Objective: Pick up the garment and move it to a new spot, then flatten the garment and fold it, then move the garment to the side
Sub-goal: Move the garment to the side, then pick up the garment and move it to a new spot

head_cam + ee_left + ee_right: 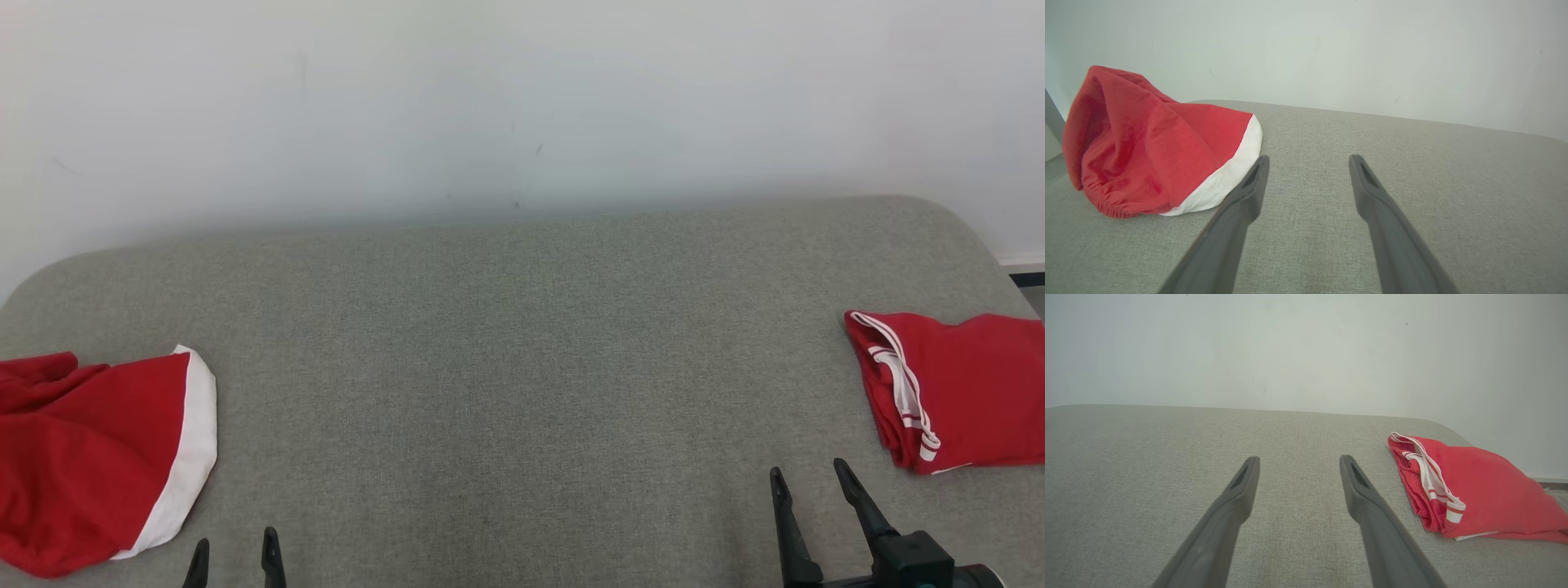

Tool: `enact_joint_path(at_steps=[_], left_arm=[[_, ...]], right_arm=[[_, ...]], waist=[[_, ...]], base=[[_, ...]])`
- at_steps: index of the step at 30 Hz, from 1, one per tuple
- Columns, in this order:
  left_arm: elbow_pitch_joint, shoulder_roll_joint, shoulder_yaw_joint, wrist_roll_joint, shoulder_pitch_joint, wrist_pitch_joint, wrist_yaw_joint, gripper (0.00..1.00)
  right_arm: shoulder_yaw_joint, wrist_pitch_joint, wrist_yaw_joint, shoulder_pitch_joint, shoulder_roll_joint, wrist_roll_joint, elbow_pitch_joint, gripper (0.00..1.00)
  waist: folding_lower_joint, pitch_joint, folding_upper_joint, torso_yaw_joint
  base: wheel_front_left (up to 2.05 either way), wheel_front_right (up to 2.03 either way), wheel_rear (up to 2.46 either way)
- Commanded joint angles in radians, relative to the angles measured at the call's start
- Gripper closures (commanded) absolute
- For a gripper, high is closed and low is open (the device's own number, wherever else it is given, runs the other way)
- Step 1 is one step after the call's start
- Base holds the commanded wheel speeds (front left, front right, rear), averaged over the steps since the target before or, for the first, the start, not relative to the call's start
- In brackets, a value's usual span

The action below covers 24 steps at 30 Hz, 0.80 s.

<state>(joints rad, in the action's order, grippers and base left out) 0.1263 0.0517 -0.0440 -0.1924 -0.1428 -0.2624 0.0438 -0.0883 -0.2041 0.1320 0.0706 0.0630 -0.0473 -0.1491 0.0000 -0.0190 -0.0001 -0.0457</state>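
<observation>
While partly off-frame, crumpled red garment point(90, 457)

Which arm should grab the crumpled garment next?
Left: the left gripper, open, sits just beside the crumpled garment; the right gripper is far across, by the folded garment.

The wide middle of the grey woven fabric surface point(522, 351) lies bare from its near edge to the pale wall point(522, 98) behind it — open passage for either arm. On the left, a crumpled red garment with a broad white band point(90, 457) lies clear of the way, just beside the left gripper point(234, 555). On the right, a folded red garment with white stripes point(963, 392) sits at the surface's edge — near the right gripper point(808, 482), not touching it.
</observation>
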Motion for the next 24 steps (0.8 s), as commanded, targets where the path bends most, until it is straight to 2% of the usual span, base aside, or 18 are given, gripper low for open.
enact_joint_path(at_steps=[1, 15, 19, 24], left_arm=[[0.004, -0.002, 0.003, -0.006, 0.002, -0.003, 0.000, 0.00], [0.011, -0.002, 0.010, 0.004, 0.010, -0.003, 0.002, 0.00], [0.010, -0.002, 0.018, -0.004, 0.021, -0.003, -0.008, 0.00], [0.010, -0.001, 0.024, 0.024, 0.015, -0.003, -0.008, 0.00]], right_arm=[[-0.002, -0.006, -0.003, 0.002, -0.005, 0.000, 0.001, 0.00], [-0.039, -0.023, -0.003, -0.005, -0.013, -0.018, 0.010, 0.00], [-0.042, -0.023, -0.003, -0.001, -0.014, -0.017, 0.006, 0.00], [-0.015, -0.025, -0.003, -0.009, -0.014, 0.005, -0.006, 0.00]], waist=[[0.0000, -0.001, 0.0001, -0.002], [0.0000, 0.005, 0.0001, -0.008], [0.0000, 0.006, 0.0001, 0.024], [0.0000, 0.000, 0.0001, 0.123]], base=[[0.00, 0.00, 0.00], [0.00, 0.00, 0.00], [0.00, 0.00, 0.00], [0.00, 0.00, 0.00]])
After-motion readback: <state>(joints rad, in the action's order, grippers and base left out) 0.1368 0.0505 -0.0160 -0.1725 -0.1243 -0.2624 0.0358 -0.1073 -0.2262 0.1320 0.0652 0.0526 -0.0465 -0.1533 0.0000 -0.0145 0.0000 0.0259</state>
